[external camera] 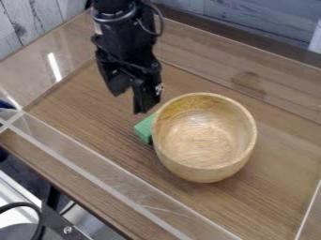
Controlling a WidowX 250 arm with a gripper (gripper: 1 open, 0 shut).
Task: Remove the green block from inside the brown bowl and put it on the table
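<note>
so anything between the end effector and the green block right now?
Nothing visible. The green block lies on the table against the outer left wall of the brown bowl, already out of it. The end effector hangs open just above and left of the block, with only air between them.

no readable text, labels, brand marks or numbers anywhere in view; nothing legible on any surface.
</note>
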